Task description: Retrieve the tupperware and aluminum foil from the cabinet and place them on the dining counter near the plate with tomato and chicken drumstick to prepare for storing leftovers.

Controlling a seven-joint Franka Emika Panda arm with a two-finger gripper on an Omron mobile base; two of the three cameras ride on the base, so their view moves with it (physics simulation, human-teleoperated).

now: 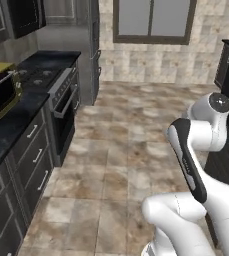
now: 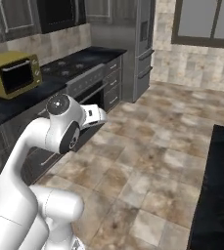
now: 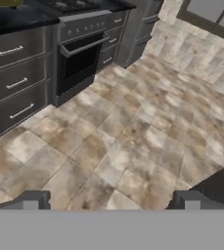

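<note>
1. On my left, the black surface with the stove (image 1: pixel 41 75) runs along the wall, with a yellow toaster oven sitting on it and the oven (image 3: pixel 79 58) and drawers below. Dark wall cabinets (image 2: pixel 59 14) hang above, doors closed as far as I can tell. I cannot pick out the grey cabinet I need from here.

2. In the middle there is the bare tiled floor (image 3: pixel 128 127), and the window (image 1: pixel 151 20) at the far wall.

3. On my right, a black-topped edge (image 2: pixel 216 195) comes into the right base view; I judge it to be the dining counter, though I see no plate, tomato or drumstick on the part that shows.

4. The tupperware and the aluminum foil are not visible to me; I take them to be behind a cabinet door, so the task is at its very start.

5. My handling guess: the tupperware should be light, stiff and somewhat slick, best pinched across its raised rim. The foil box should be light, its cardboard crushable, so I would take it across the narrow width near its middle.

6. The arm (image 2: pixel 59 132) is folded at the elbow, with the hand (image 2: pixel 91 117) held forward and tilted down towards the floor.

7. The fingers (image 3: pixel 30 200) stand fully apart and hold nothing.
</note>
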